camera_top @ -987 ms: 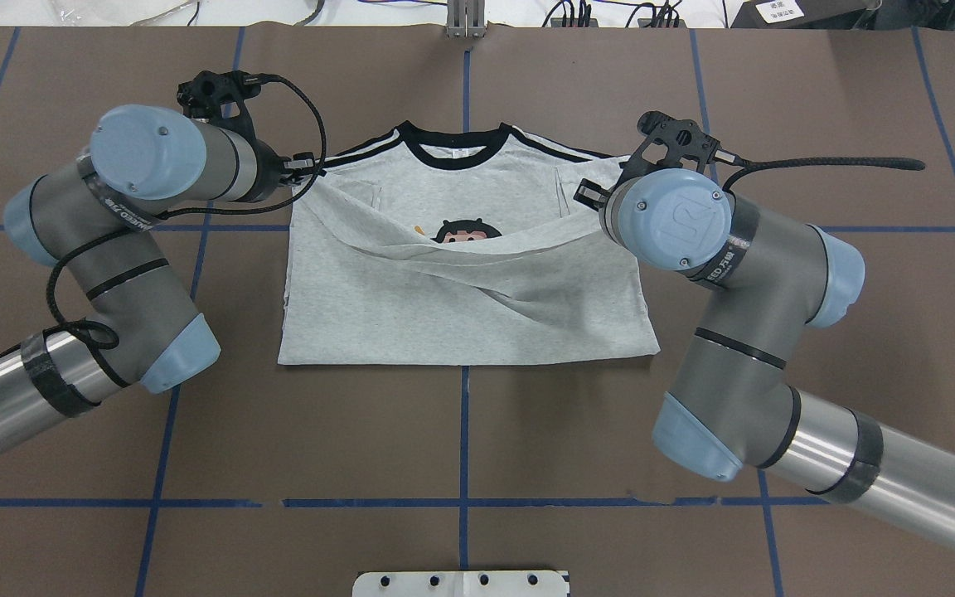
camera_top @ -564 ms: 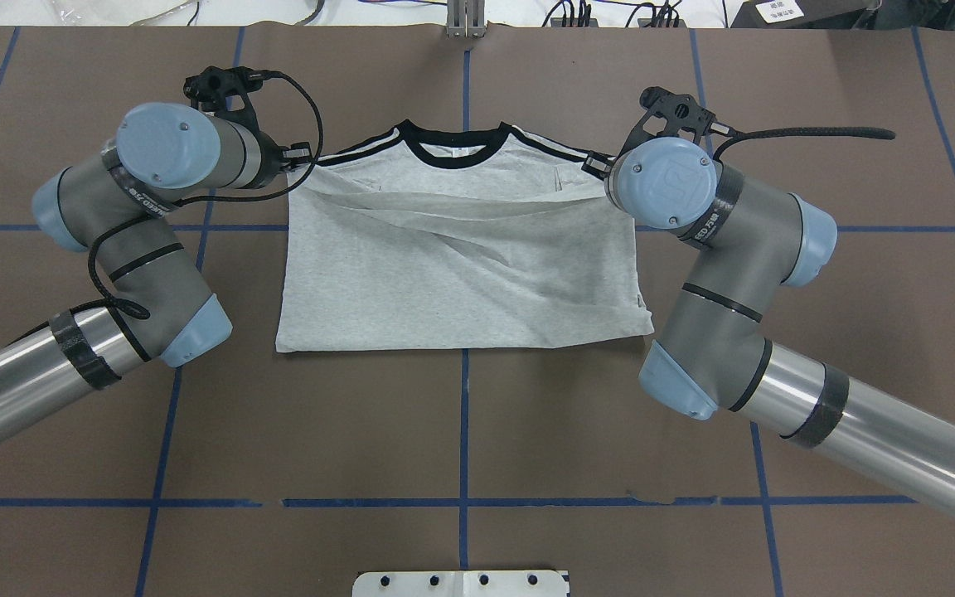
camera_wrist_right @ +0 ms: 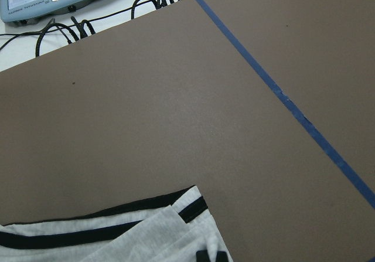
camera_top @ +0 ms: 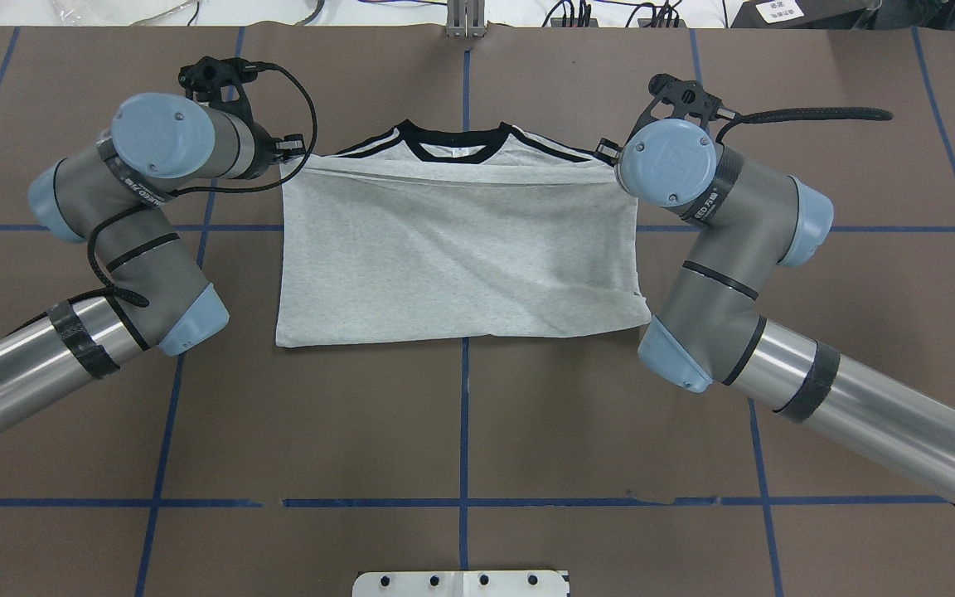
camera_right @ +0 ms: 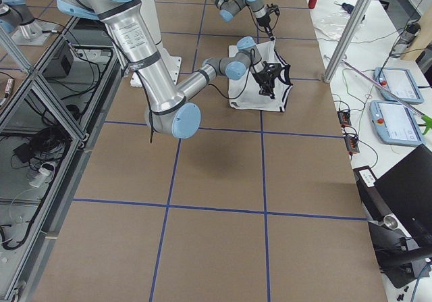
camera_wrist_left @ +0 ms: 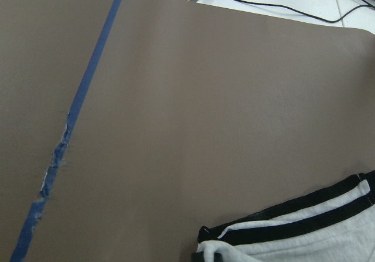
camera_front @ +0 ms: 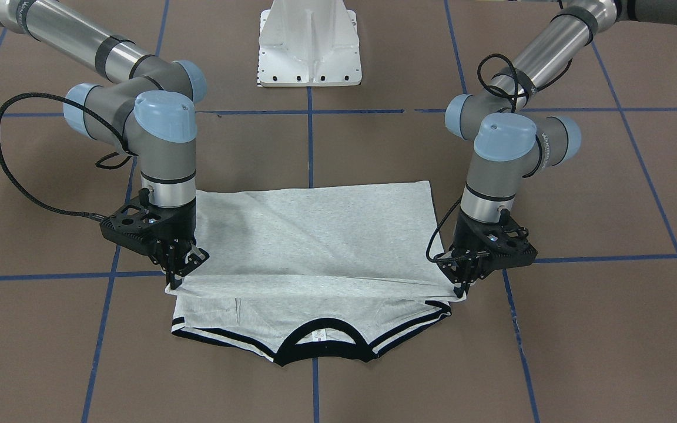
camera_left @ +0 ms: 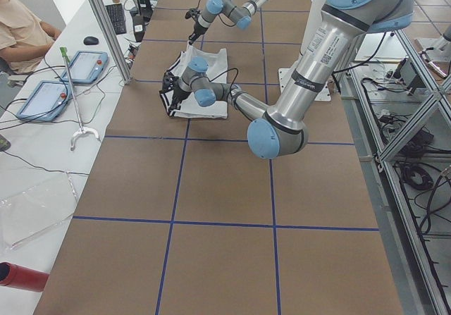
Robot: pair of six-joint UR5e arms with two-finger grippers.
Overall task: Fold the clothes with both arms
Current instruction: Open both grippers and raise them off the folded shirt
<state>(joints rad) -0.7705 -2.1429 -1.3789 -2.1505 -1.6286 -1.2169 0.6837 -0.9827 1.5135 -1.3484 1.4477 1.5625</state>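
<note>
Grey and soft, the T-shirt (camera_top: pixel 457 249) lies in the upper middle of the overhead view, flat on the brown tabletop (camera_top: pixel 461 431). Its bottom half is folded up over its front, and the folded edge stops just short of the black collar (camera_top: pixel 453 149).

I think it will feel light and floppy (like any thin shirt). It will not break, but it sags in the middle and can slide on itself if it is pulled unevenly. The best places to hold it are the two outer corners of the loose edge, one for each claw, so the cloth stays stretched and straight between them.

On the left of the overhead view, the left arm (camera_top: pixel 138 215) bends in from the lower left corner. Its wrist points down at a slant at the shirt's upper left corner. The left claw (camera_front: pixel 463 286), seen on the right of the front-facing view, is pinched tight on that corner of the folded edge, low by the tabletop.

On the right of the overhead view, the right arm (camera_top: pixel 718 240) bends in from the lower right corner in the same way, like a mirror. The right claw (camera_front: pixel 175 276) is squeezed on the other corner, also low down.
</note>
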